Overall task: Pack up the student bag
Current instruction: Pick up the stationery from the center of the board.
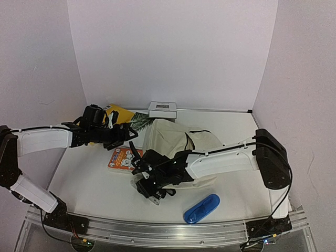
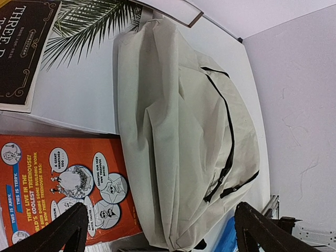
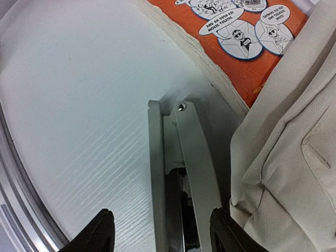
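The student bag (image 1: 170,137) is a cream backpack with black zippers, lying flat mid-table with its zippers shut (image 2: 178,131). My left gripper (image 1: 132,139) hovers open left of the bag, its black fingers (image 2: 65,231) wide apart with nothing between them. My right gripper (image 1: 149,188) is low at the bag's near-left corner (image 3: 294,157). Its jaws stand open on either side of a long grey stapler (image 3: 184,157) that lies on the table. The right finger is close to the stapler; a gap shows on the left.
An orange comic book (image 1: 122,157) lies left of the bag, its edge under the fabric (image 2: 52,184). A dark book (image 2: 21,47) and a palm-leaf cover (image 2: 89,23) sit behind it. A white box (image 1: 162,109) stands at the back. A blue case (image 1: 202,208) lies near the front rail.
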Motion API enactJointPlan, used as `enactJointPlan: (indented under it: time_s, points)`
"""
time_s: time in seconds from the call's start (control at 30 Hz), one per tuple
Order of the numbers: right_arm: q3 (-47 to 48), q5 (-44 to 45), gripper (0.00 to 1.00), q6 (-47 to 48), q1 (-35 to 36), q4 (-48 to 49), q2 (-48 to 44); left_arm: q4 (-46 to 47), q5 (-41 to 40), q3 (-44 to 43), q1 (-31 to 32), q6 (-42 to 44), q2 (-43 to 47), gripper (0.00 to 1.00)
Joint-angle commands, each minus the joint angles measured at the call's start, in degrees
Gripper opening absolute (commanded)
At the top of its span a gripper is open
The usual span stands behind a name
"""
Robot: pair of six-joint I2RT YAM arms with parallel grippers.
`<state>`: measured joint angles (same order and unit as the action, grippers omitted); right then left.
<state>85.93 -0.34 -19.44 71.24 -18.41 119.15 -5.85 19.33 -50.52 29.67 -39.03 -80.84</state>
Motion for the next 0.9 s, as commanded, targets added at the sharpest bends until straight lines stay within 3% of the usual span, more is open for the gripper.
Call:
enactJointPlan:
  time_s: [0.0,0.3,0.8,0.87]
  points:
    - [4.80,0.25,0.61,3.74,-1.66,-1.80,2.80,1.25,-0.58,0.50,-0.21,-0.09,1.79,0.97]
    - [7.97,0.83,0.61,6.10,-3.13,-2.77,6.54,1.02,-1.37,0.87,-0.23,-0.09,2.26,0.97]
    - [9.48,-3.69,0.48,7.14,-3.21,-3.21,10.58,-2.75,-8.15,1.46,-1.09,-3.79,3.01,0.98]
    - [9.56,-2.47,0.43,6.97,-3.21,-3.12,11.10,-2.85,-9.36,2.59,-1.52,-4.87,4.31,0.98]
